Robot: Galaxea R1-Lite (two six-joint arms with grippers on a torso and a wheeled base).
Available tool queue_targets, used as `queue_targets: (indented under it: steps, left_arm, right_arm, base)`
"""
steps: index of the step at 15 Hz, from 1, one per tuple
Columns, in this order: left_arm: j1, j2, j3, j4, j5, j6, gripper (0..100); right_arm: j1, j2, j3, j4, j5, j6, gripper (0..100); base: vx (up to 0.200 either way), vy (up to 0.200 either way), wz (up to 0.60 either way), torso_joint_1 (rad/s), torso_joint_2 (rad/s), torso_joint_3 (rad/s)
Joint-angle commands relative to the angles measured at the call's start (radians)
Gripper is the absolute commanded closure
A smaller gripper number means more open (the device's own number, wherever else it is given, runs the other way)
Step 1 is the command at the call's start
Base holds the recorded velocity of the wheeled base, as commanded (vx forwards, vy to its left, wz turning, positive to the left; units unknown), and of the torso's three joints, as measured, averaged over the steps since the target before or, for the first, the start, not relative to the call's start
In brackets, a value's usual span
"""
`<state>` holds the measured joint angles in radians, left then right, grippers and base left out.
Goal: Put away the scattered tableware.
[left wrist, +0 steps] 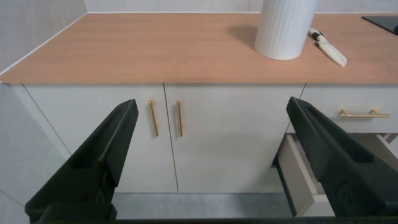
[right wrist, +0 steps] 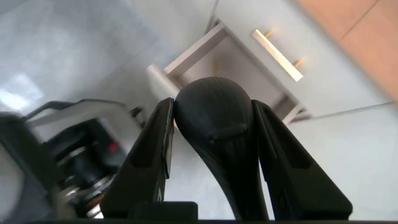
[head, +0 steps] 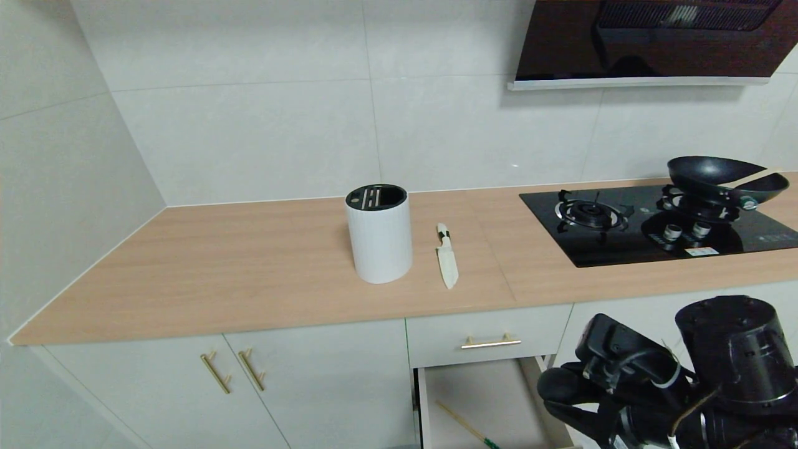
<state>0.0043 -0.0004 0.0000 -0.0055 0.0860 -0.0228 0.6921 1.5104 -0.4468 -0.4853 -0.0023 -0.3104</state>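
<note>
black utensil (right wrist: 214,124) clamped inside right pincer (right wrist: 211,107) (open drawer (right wrist: 186,56) nearby)

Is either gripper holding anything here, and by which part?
Right gripper grips a black utensil near its rounded end; its kind cannot be told. Left gripper is open, empty.

Kitchen with gas hob (head: 598,246), hood (head: 561,37)

Soft, even light is filling the kitchen, the range hood (head: 648,43) is casting a faint shadow on the wall (head: 623,103) beneath, and the floor (right wrist: 74,43) is washing out, blurred, in the right wrist view
</note>
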Motion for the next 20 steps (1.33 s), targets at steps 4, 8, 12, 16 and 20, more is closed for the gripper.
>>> queue_targets:
  steps: [4,8,12,16,20]
  left_arm:
    - [0.000,0.000,0.000,-0.001,0.001,0.000,0]
    - [0.000,0.000,0.000,-0.001,0.001,0.000,0]
    - [0.000,0.000,0.000,-0.001,0.001,0.000,0]
    - [0.000,0.000,0.000,-0.001,0.000,0.000,0]
    - [0.000,0.000,0.000,-0.001,0.000,0.000,0]
  right_arm:
    - [-0.005,0.048,-0.030,-0.004,-0.002,-0.007,100]
    - [-0.006,0.105,-0.087,-0.009,-0.013,-0.007,100]
    - [-0.057,0.120,-0.135,-0.001,-0.016,-0.007,100]
    - [-0.059,0.120,-0.136,-0.006,-0.016,-0.007,100]
    - [-0.057,0.117,-0.133,-0.009,-0.008,-0.001,100]
  base:
    - [0.000,0.000,0.00,-0.020,0.04,0.027]
    - [0.000,0.000,0.00,-0.093,0.24,0.124]
    - [0.000,0.000,0.00,-0.095,0.23,0.131]
    - [0.000,0.000,0.00,-0.113,0.28,0.160]
    - [0.000,0.000,0.00,-0.080,0.21,0.116]
